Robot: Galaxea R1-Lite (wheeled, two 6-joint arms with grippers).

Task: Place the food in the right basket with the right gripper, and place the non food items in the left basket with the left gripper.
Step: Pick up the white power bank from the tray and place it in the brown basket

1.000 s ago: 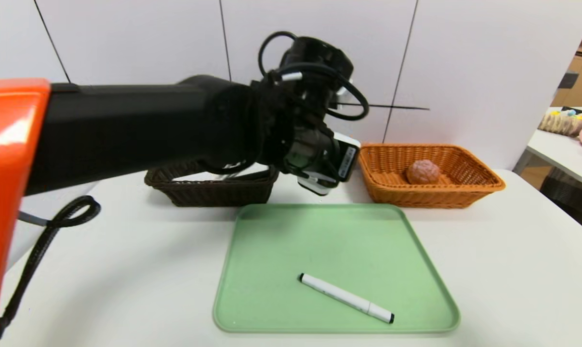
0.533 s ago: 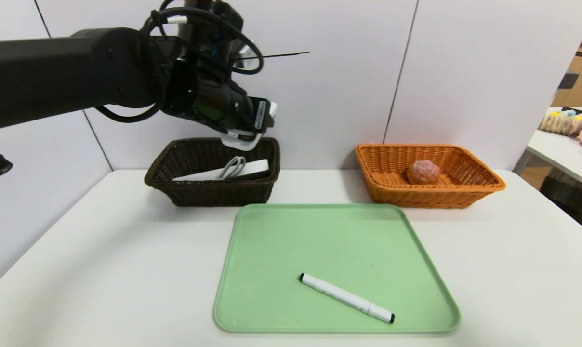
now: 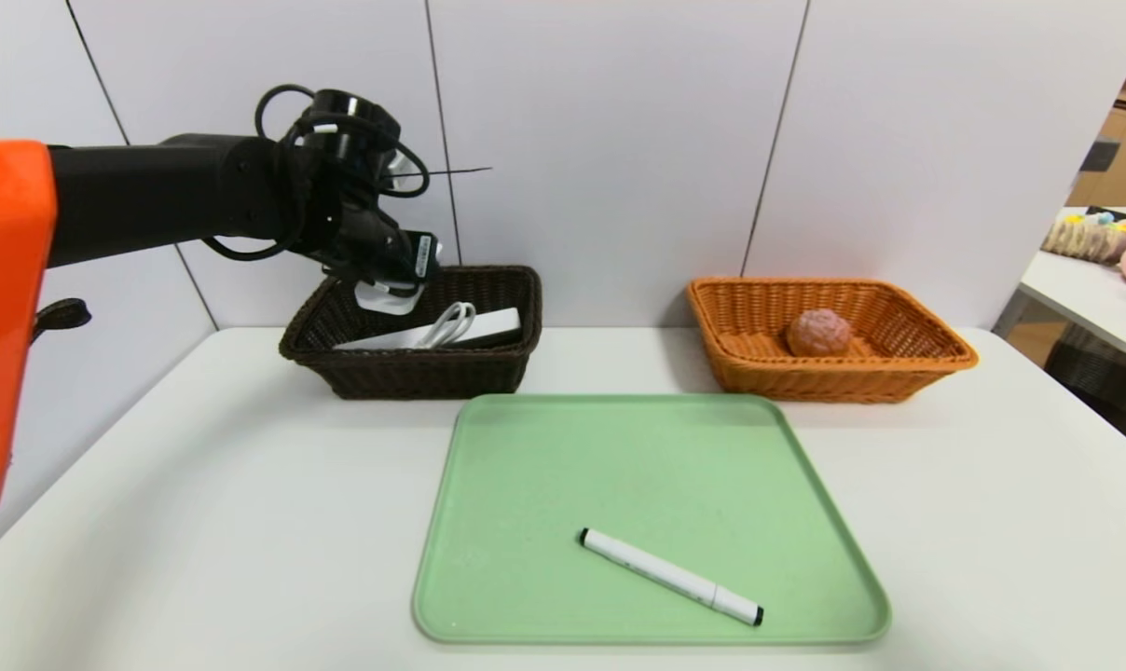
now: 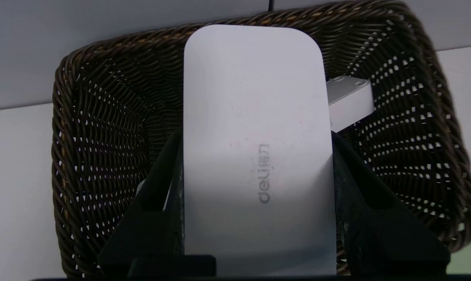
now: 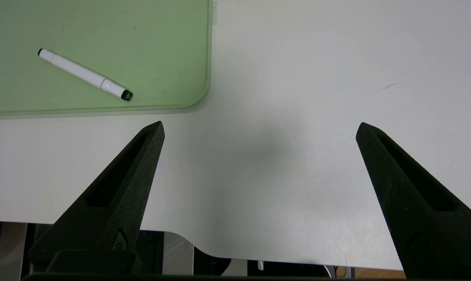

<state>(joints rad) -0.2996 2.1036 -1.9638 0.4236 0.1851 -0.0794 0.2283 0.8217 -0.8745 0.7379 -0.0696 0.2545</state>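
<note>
Swung leftward since earlier: left gripper (image 3: pixel 391 289), fingers (image 4: pixel 157 187) clamped on white box (image 4: pixel 255 148), above dark basket (image 3: pixel 414 368). Right gripper (image 5: pixel 259 128) fingers spread.

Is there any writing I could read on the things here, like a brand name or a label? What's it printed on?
"deli": grey brand lettering, followed by marks too faint to read, on the white device clamped between the left gripper fingers over the dark basket.
Label on the side of the left gripper, seen from the head view: too small to read.
Marker on the green tray: small print, unreadable.
</note>
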